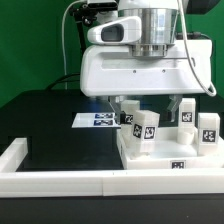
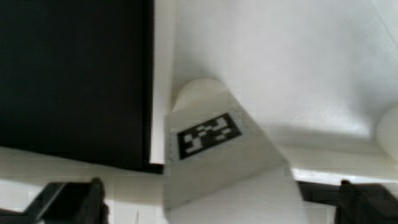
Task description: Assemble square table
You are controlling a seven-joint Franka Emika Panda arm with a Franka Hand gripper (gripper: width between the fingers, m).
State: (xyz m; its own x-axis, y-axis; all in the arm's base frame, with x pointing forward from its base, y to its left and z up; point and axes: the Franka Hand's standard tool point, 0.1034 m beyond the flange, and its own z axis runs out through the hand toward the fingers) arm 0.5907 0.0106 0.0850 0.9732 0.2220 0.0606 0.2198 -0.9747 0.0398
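Between the wide-spread fingers of the tool (image 1: 152, 107) stands a tagged leg (image 2: 222, 160), upright on the square top (image 1: 165, 155), ungripped.

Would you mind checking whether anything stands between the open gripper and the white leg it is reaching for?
Nothing visible does. In the wrist view the tagged leg lies between the two fingertips, with no other part in the gap. The gripper hangs over the tabletop.

A flat black worktop (image 1: 45, 125) carries the thin white marker board (image 1: 97, 120), printed with black-and-white tags and lying flat toward the back. Long white rim bars (image 1: 60, 182) edge the black surface at the front. A green backdrop (image 1: 30, 40) stands behind, with a white cable (image 1: 68, 40) hanging before it.
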